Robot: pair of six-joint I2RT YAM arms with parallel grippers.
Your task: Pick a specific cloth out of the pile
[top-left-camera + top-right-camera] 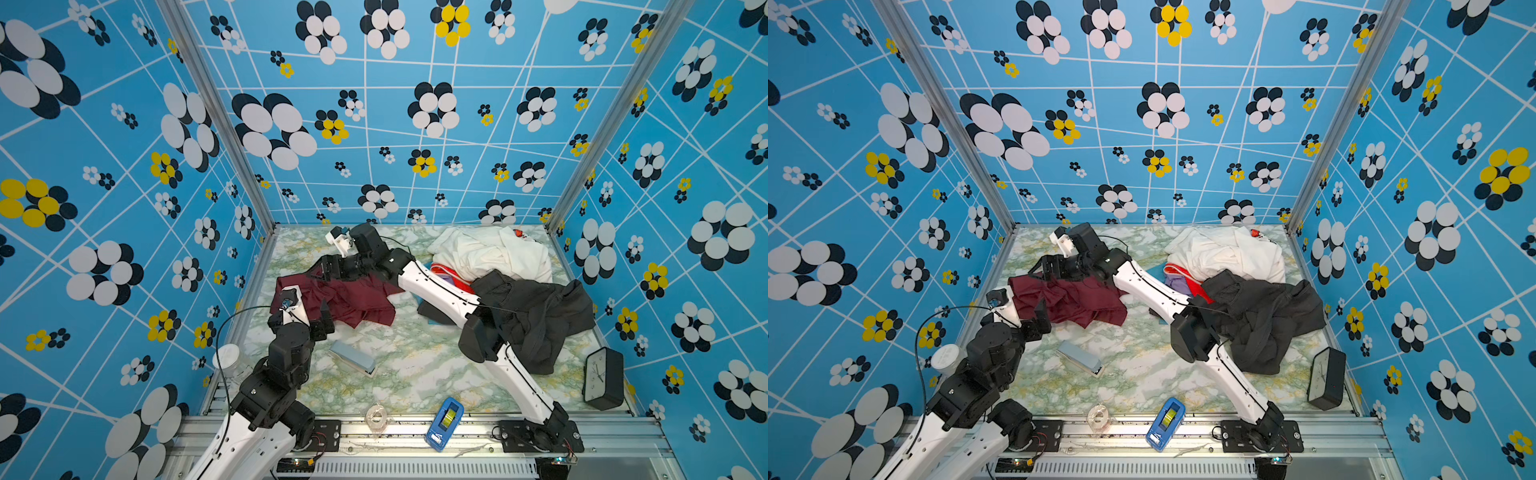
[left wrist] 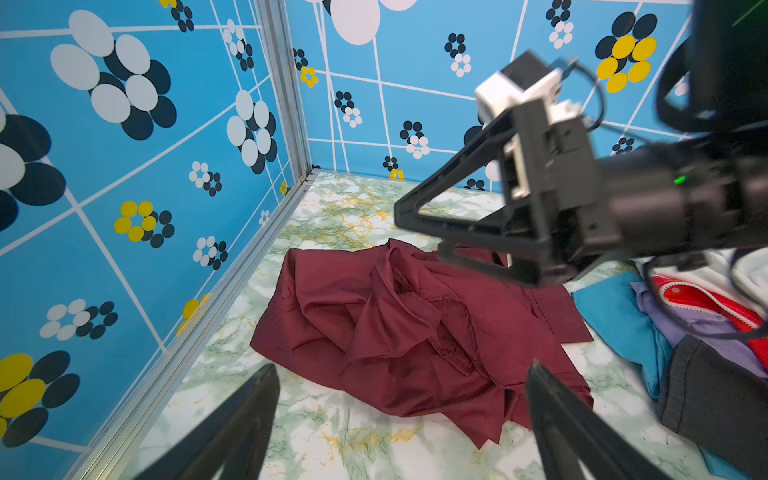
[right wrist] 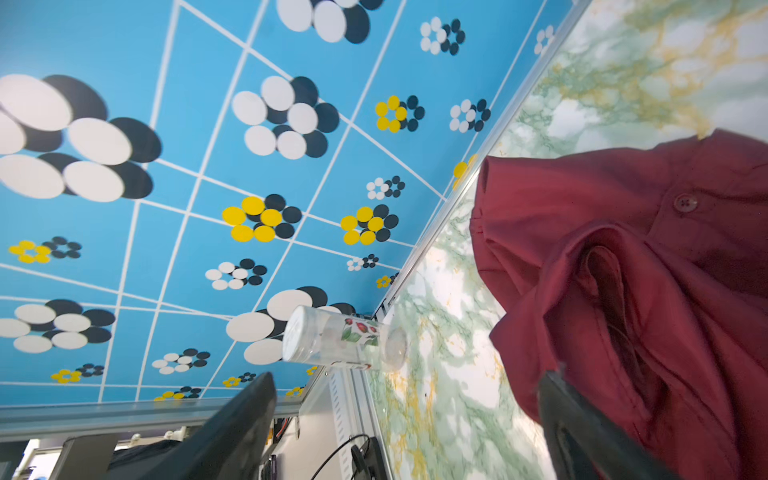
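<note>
We see the maroon cloth (image 1: 345, 301) lying crumpled on the left of the marbled table (image 1: 415, 365). It is only just apart from the pile (image 1: 536, 307) on the right, so we judge it already picked out. The right gripper (image 2: 419, 230) reaches across the middle and hangs close over the cloth's far edge, jaws spread wide with nothing between them. We read this as a letting-go pose, held low so the fabric settles flat. The left gripper (image 2: 401, 368) hovers over the cloth's near edge, jaws also wide and empty, placed, we think, to take or straighten it if needed.
</note>
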